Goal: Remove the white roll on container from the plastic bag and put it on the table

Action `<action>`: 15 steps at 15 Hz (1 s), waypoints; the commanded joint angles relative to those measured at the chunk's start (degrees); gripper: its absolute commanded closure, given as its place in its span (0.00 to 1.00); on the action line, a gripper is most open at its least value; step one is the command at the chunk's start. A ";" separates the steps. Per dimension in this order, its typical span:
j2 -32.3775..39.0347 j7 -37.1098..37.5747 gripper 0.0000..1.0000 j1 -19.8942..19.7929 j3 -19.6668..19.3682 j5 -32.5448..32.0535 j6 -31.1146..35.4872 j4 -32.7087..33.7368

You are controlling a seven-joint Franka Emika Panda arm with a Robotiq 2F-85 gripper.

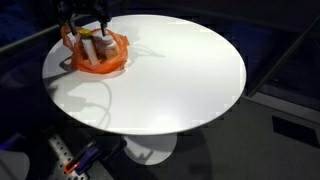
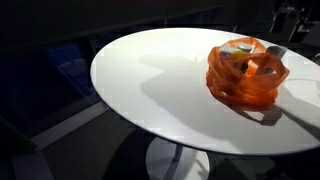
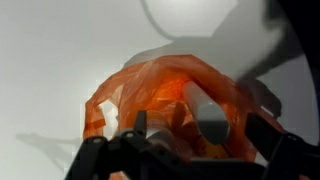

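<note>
Exterior views both show a round white table [image 1: 180, 80] on a pedestal, bare apart from an orange plastic bag [image 1: 95, 55] that sits near its edge, at the far left in an exterior view and at the right in an exterior view [image 2: 248, 75]. The bag is crumpled and slumped, its mouth facing up and its handles loose. The arm hangs straight above it. In the wrist view the fingers [image 3: 140, 128] reach down toward the bag's opening; they look spread wide with the white roll and a container top showing between them. The white roll on container [image 1: 90, 42] is inside the bag, its pale top showing through the mouth. Judged from this, the step in hand is the reach into the bag. To do it well, centre over the pale top, descend through the opening without pressing a handle or fold, and close on the container alone. Thin film caught in the grip would lift the whole bag.
</note>
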 commanded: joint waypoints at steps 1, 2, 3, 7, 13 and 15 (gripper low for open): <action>-1.59 -4.11 0.00 0.98 -0.53 1.94 3.47 -2.45; -1.59 -4.70 0.00 1.16 -0.44 2.24 3.78 -2.72; -1.58 -5.15 0.00 1.41 -0.33 2.50 4.18 -3.05; -1.46 -5.96 0.27 2.23 0.04 2.56 4.54 -3.58; -1.58 -5.59 0.74 2.16 0.04 1.36 4.69 -3.30; -1.80 -5.55 0.88 2.05 -0.04 1.25 4.71 -3.17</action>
